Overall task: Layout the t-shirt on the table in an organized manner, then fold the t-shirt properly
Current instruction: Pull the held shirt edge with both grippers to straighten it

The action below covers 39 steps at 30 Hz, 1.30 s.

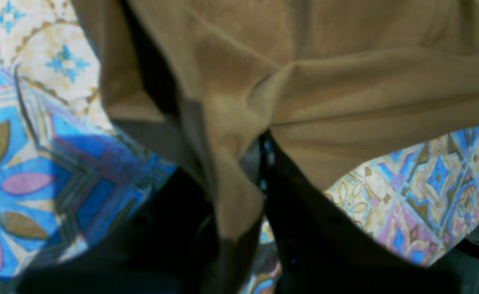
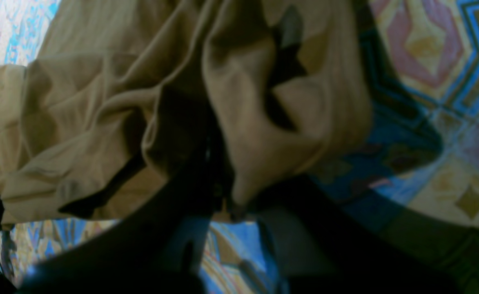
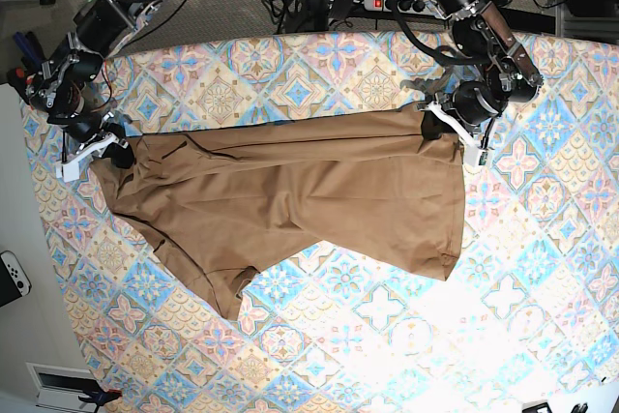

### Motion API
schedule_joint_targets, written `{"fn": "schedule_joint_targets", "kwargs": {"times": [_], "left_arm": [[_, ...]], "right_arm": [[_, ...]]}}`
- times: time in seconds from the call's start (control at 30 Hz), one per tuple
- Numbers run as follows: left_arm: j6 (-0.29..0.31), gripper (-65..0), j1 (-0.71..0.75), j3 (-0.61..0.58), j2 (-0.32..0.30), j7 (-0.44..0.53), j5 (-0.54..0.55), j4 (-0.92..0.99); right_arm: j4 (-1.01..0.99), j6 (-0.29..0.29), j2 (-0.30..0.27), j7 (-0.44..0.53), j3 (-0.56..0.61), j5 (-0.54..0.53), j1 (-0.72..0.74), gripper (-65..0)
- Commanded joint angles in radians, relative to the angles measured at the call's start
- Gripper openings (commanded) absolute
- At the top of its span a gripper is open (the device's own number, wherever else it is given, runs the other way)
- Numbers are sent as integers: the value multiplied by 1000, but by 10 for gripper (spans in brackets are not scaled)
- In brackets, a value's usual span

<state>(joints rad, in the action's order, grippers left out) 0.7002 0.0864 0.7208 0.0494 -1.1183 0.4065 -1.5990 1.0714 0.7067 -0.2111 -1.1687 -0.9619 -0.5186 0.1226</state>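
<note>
One t-shirt, one table, and two grippers: left gripper, right gripper.

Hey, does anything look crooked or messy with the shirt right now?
Yes. The t-shirt is stretched between the left gripper and right gripper, but its lower edge hangs unevenly: a flap at the base view's lower left droops and folds under itself, so it isn't flat on the table.

My plain tan-brown short-sleeved fabric t-shirt lies stretched left to right across the pastel tile-patterned table, sleeve hanging near.
</note>
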Motion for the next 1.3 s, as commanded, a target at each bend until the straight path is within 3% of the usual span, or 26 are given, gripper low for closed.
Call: {"fn": "schedule_joint_targets", "kwargs": {"times": [0.0, 0.2, 0.47, 0.67, 1.13, 1.2, 1.27], "left_arm": [[-2, -650, 22, -2, -4, -29, -37, -13], [-2, -650, 132, -2, -21, -171, -64, -185], [-2, -650, 195, -2, -56, -179, -160, -231], [-2, -650, 198, -3, -53, -179, -245, -234], [-2, -650, 278, -2, -26, -181, -245, -237], [-2, -622, 278, -2, -26, -181, -245, -237], [-2, -488, 278, 1, -26, -181, -245, -237]], "right_arm": [[5, -9, -15, -69, 4, 51, -2, -650], [56, -9, -55, -101, -50, 51, -70, -650], [321, -9, -49, -103, -113, 50, -220, -650], [347, -9, 25, -103, -113, 53, -242, -650], [347, -9, 25, -103, -56, 54, -255, -650], [349, -9, 25, -103, -50, 54, -257, -556], [349, -9, 25, -103, -50, 54, -257, -456]]}}
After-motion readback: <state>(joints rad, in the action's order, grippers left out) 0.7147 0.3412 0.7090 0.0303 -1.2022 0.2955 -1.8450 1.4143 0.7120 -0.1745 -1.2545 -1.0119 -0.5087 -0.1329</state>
